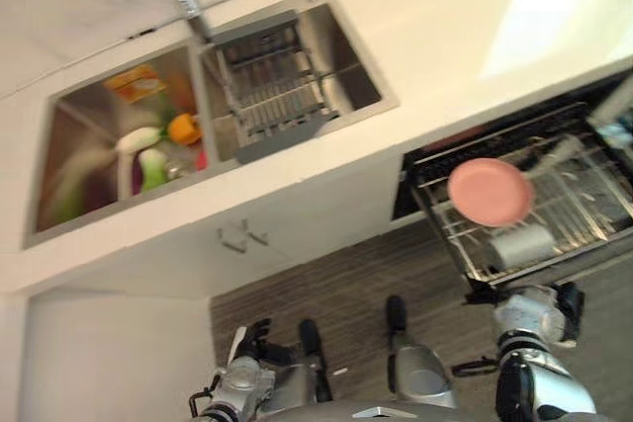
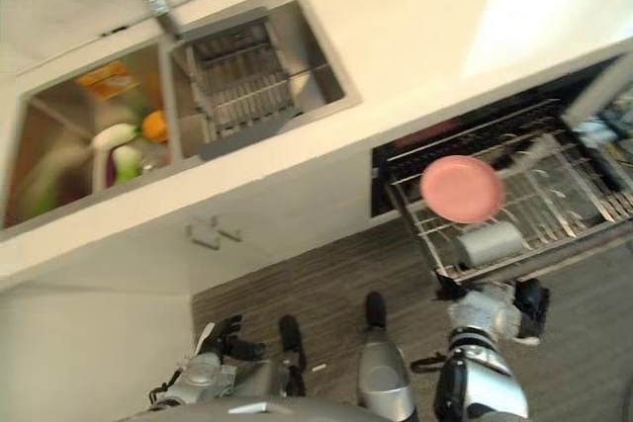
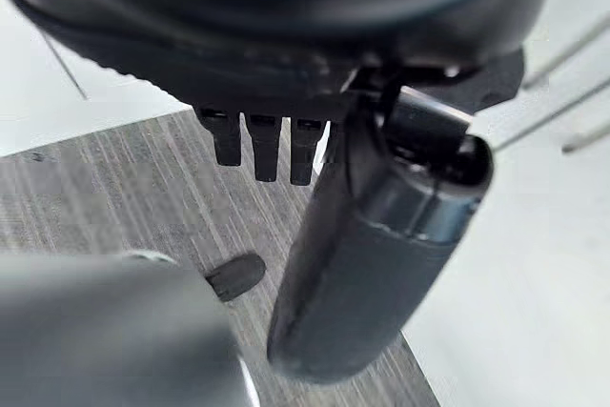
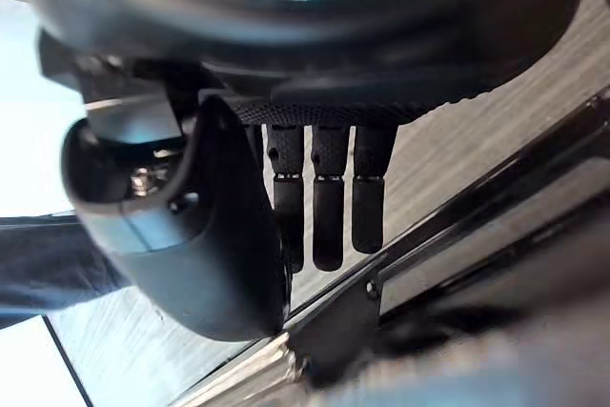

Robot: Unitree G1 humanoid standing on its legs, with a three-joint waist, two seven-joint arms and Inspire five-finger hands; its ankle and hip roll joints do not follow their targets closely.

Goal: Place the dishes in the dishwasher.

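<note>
**Pink plate in the rack, both hands low and empty**

Nearest: left hand [image 3: 372, 235] hangs over grey wood-grain floor [image 1: 326, 294], fingers straight and relaxed, nothing in it. Right hand [image 4: 315, 197] sits low at the front edge of the pulled-out dishwasher rack [image 1: 584, 214]; fingers extended, loose, holding nothing. Dark metal rail of the rack shows just past its fingertips.

Further out: round, smooth pink plate [image 1: 490, 192] stands tilted among the rack's wire tines, above and apart from the right hand. A pale cylindrical cup [image 1: 522, 246] lies on its side just below the plate.

Beyond: white matte countertop [image 1: 435, 27] with a double steel sink [image 1: 213, 111]. Left basin holds blurred green, white and orange items [image 1: 153, 145]; right basin holds a wire drainer [image 1: 272, 81].
</note>
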